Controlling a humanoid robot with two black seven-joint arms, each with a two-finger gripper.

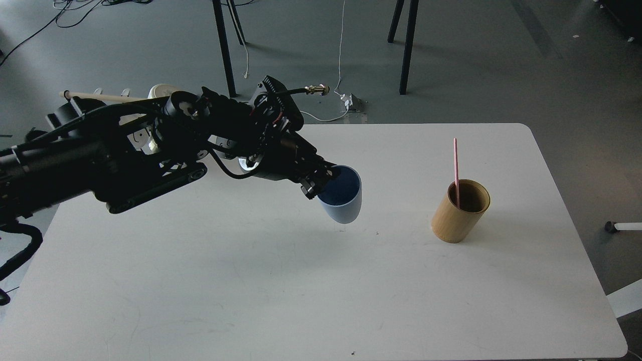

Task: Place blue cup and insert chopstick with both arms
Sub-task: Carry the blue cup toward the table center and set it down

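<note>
My left gripper (pixel 323 181) is shut on the near-left rim of the blue cup (pixel 343 203). It holds the pale-blue tumbler, dark blue inside, upright and raised over the middle of the white table (pixel 301 291). The pink chopstick (pixel 456 168) stands nearly upright in the tan bamboo cylinder (pixel 459 213) at the right of the table, well right of the cup. My left arm stretches in from the left edge across the table's back left. My right arm and gripper are out of view.
The black wire rack with a cream rod (pixel 100 95) and a white mug (pixel 160 90) stands at the back left corner, mostly hidden behind my left arm. Black table legs and cables are on the floor beyond the far edge.
</note>
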